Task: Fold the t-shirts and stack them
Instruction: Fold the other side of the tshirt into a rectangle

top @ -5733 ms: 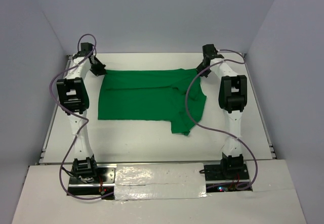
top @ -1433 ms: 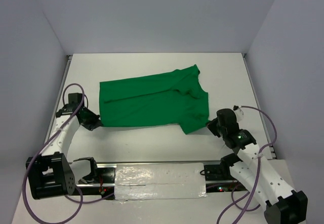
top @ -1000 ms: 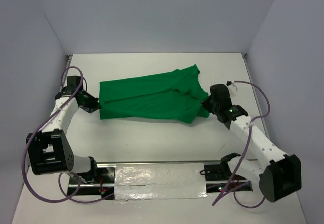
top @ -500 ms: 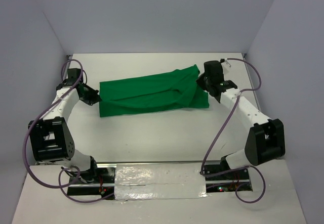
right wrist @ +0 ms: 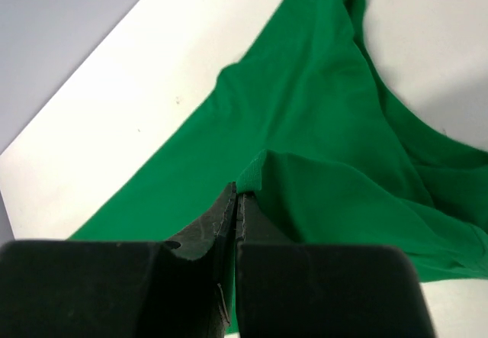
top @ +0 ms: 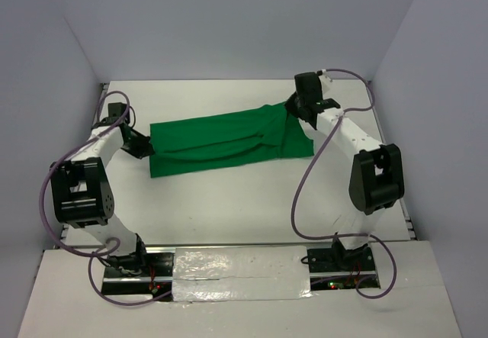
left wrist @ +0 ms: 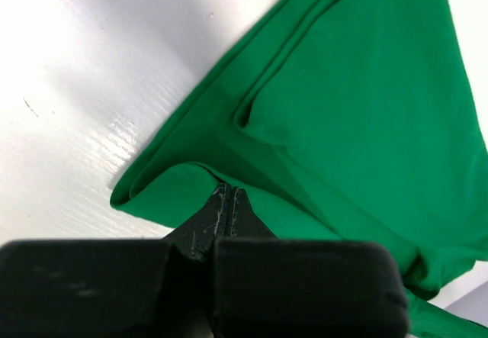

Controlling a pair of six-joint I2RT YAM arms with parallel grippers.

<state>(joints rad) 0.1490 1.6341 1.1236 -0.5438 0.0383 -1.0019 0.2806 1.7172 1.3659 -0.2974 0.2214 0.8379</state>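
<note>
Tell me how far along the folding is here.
Done: the shirt lies doubled into a long band on the table. In hand: left fingers and right fingers are shut on its two ends. Left: release, fold it crosswise into a compact packet; only one shirt shows, so no stack yet.

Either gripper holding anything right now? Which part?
Both are shut on the t-shirt. The left gripper pinches a folded edge at its left end; the right gripper pinches a folded edge near its far right corner.
</note>
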